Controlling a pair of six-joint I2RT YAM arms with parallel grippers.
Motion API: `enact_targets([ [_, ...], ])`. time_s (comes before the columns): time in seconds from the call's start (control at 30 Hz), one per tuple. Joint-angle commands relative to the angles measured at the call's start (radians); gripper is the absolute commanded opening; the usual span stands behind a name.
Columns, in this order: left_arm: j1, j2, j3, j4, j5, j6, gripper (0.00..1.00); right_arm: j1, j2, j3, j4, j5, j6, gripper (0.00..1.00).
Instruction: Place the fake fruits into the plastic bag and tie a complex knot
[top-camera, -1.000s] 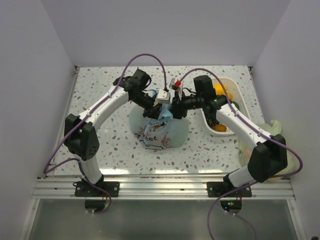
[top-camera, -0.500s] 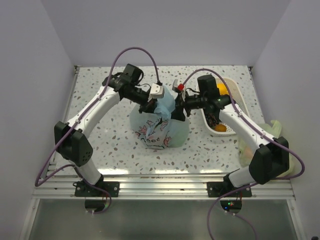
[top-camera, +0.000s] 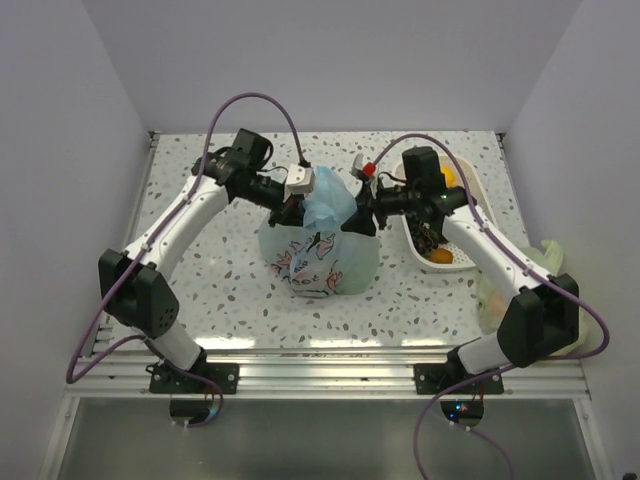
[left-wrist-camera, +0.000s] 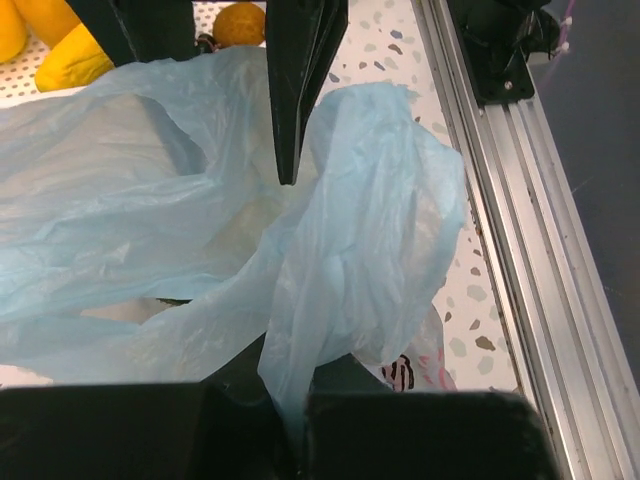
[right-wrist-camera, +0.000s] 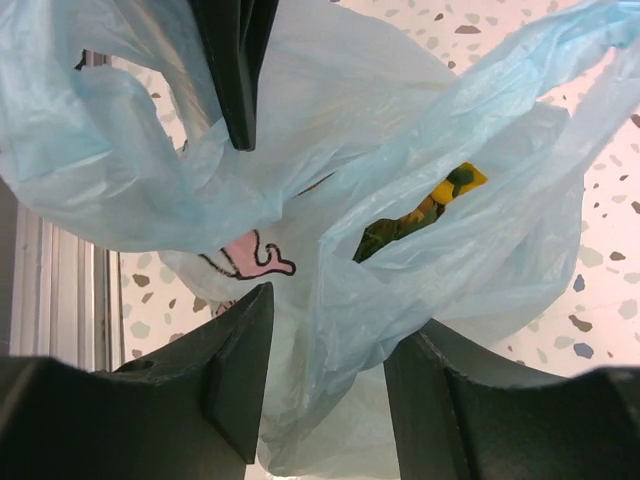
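Note:
The light-blue plastic bag (top-camera: 322, 255) stands on the table between my arms, its handle strips (top-camera: 328, 200) pulled up and spread. My left gripper (top-camera: 293, 203) is at the strips' left side; in the left wrist view it (left-wrist-camera: 293, 405) is shut on one blue strip (left-wrist-camera: 350, 270). My right gripper (top-camera: 360, 215) is at their right; in its wrist view it (right-wrist-camera: 330, 335) is open with a bunched strip (right-wrist-camera: 350, 300) lying between the jaws. A yellow-green toy pineapple (right-wrist-camera: 420, 210) shows inside the bag. No tied lump shows.
A white tray (top-camera: 478, 185) at the right holds more fake fruits, orange (top-camera: 440, 255) and yellow (top-camera: 446, 178); yellow ones (left-wrist-camera: 70, 62) also show in the left wrist view. A pale green bag (top-camera: 545, 262) lies at the far right. An aluminium rail (top-camera: 320, 378) runs along the front edge.
My left gripper has drawn back to the left with the strip in it, and the right gripper has shifted slightly right. The handle strips have been pulled apart and stand taller.

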Motion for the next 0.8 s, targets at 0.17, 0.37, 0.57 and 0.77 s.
enact_targets([
  [0.17,0.027,-0.235,-0.303,0.887,0.145,-0.714,0.00,0.002,0.013,0.066,0.029,-0.065,0.026,0.24],
  [0.37,-0.031,-0.223,-0.340,0.986,-0.047,-0.855,0.00,0.007,0.012,0.066,0.075,-0.101,0.070,0.26],
  [0.57,-0.065,-0.197,-0.374,1.001,-0.158,-0.906,0.00,0.012,0.016,0.078,0.055,-0.141,0.054,0.39],
  [0.77,-0.070,-0.159,-0.354,0.953,-0.159,-0.891,0.00,0.015,0.001,0.048,0.047,-0.187,0.032,0.53],
])
